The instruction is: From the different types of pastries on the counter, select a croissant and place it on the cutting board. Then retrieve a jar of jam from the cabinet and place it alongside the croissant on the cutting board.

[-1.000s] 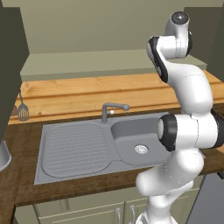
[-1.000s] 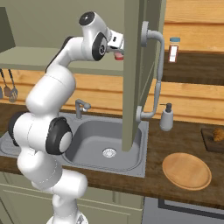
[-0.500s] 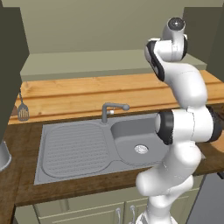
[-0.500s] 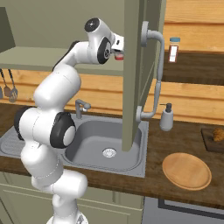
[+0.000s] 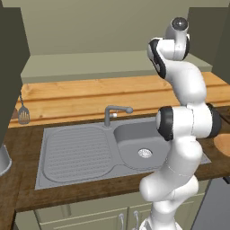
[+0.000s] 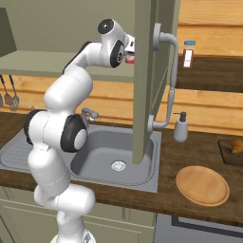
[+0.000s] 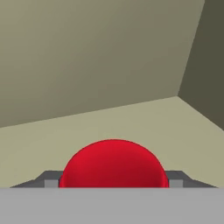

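The fingers [image 7: 51, 180] stand either side of the jam jar [image 7: 113, 164], whose round red top sits right between them in the hand view; they look clamped on it, touching its sides, though only their tips show. The lid faces the hand's camera, so the jar's axis seems to run along the gripper [image 6: 130, 53], out toward the back of the cabinet [image 7: 87, 65]. From the right base view the hand is up at cabinet height, just beside the edge of the open cabinet door [image 6: 144, 80], a bit of red showing at its tip. The croissant [image 6: 237, 145] already lies on the cutting board [image 6: 226, 153], far to the right and well below the hand, beyond the soap bottle [image 6: 180, 128] and the round plate [image 6: 202, 185]. My judgement: the jar must come out, then travel right and down to land beside the croissant.
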